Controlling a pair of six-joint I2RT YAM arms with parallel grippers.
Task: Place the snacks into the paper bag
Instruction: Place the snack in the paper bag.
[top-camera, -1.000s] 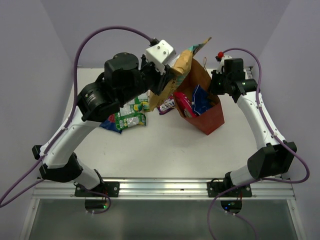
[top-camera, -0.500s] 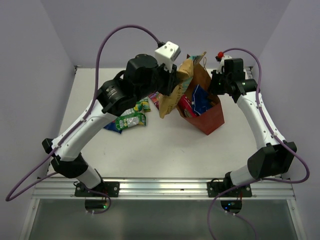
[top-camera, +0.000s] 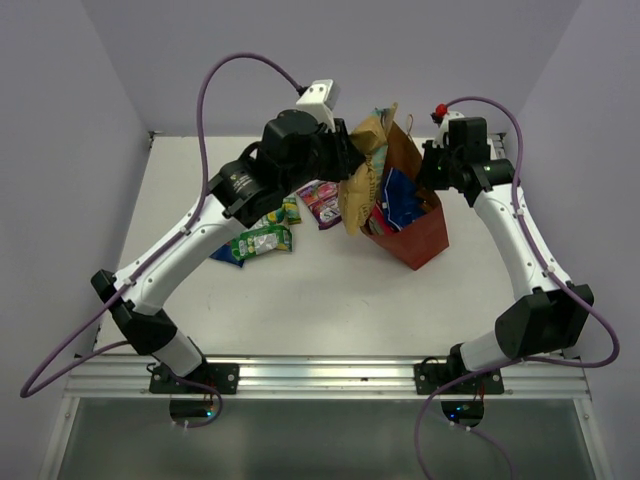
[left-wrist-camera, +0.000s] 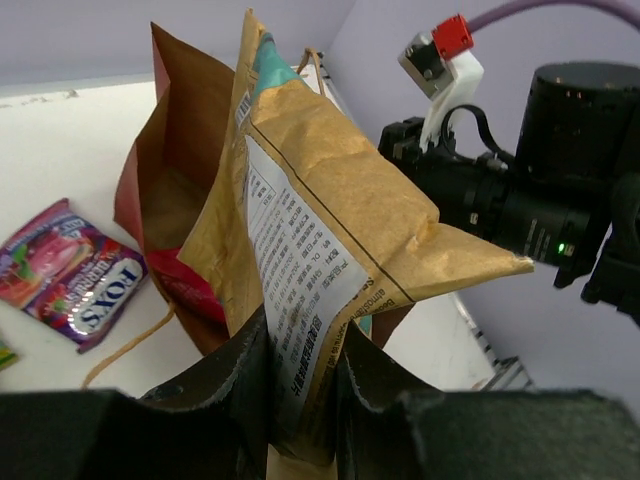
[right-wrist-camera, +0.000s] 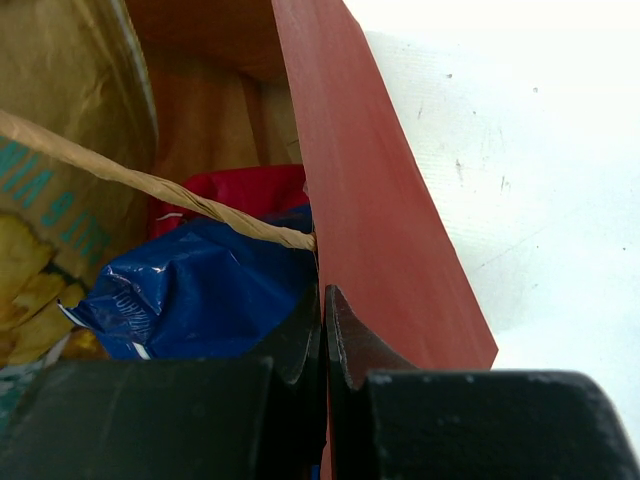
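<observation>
The white bench (top-camera: 330, 300) lies bare along its near edge and toward both near corners. The paper bag (top-camera: 415, 235) stands open toward the far right, its right wall pinched between the right gripper (right-wrist-camera: 322, 310)'s closed fingers. The tan-brown packet (left-wrist-camera: 330, 200) hangs at the bag's left rim, clamped in the left gripper (left-wrist-camera: 300, 370); its white label print is too small to read. A blue packet (right-wrist-camera: 190, 295) lies inside the bag. Green packets (top-camera: 262, 240) lie left of the bag, and the purple candy packet (left-wrist-camera: 75, 275) between them reads "FOX'S".
</observation>
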